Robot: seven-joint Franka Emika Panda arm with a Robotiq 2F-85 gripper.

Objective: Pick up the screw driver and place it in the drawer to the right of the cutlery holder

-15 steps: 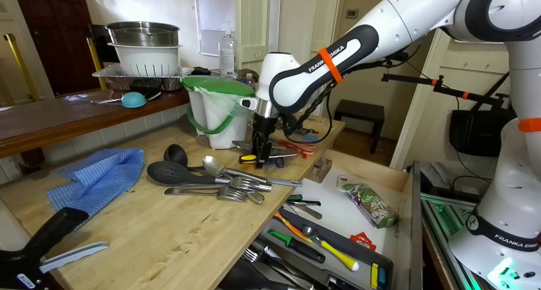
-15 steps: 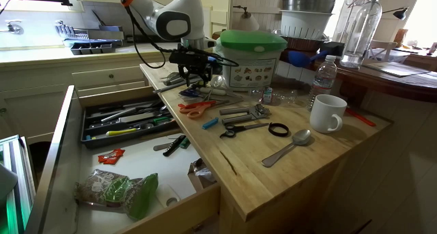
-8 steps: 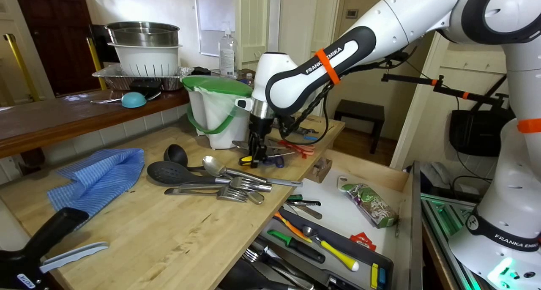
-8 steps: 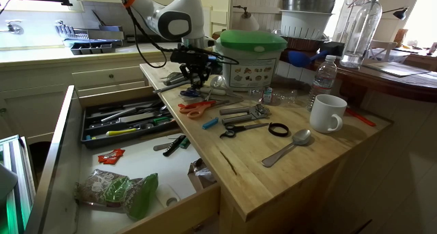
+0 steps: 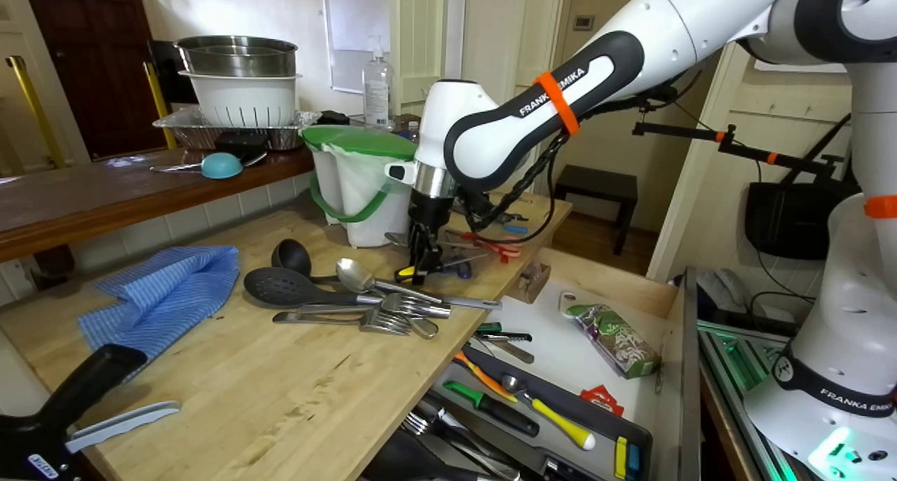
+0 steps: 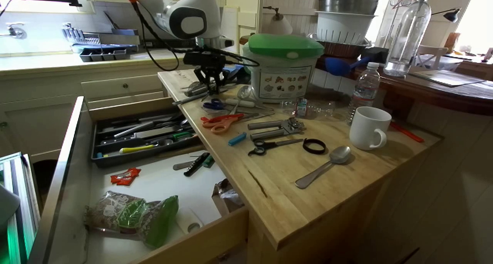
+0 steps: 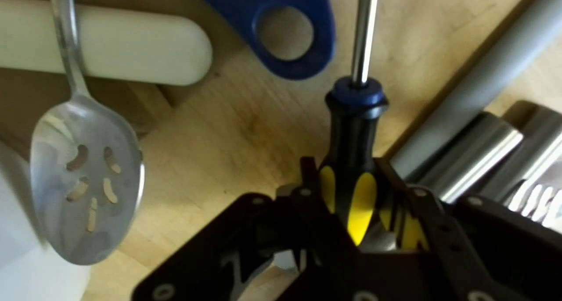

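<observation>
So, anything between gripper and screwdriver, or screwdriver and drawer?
Nothing between gripper and screwdriver; the jaws are closed on it. Toward the drawer, a blue looped handle lies low on the worktop beside the screwdriver; a modest lift would probably clear it and the worktop edge. Beyond that, no visible barrier before the open drawer.

- Screwdriver [image 7: 351,143]: black handle with yellow oval patches, dark blue collar, shiny silver shaft.
- Gripper [image 7: 344,164]: black.
- Robot arm [image 5: 483,144]: white with black panels, white lettering and bright orange bands.
- Drawer [image 6: 208,241]: pale wooden end board, white floor.
- Cutlery tray [image 6: 131,157]: dark grey.
- Dishcloth [image 5: 172,278]: blue with fine paler stripes.
- Bucket [image 5: 375,225]: white, with a bright green lid and handle.
- Colander [image 5: 245,99]: white, patterned with dark vertical slits.
- Mug [image 6: 364,129]: plain white.
- Ladle [image 5: 291,256]: black.
- Countertop [image 5: 280,383]: honey-coloured wood with darker streaks.
</observation>
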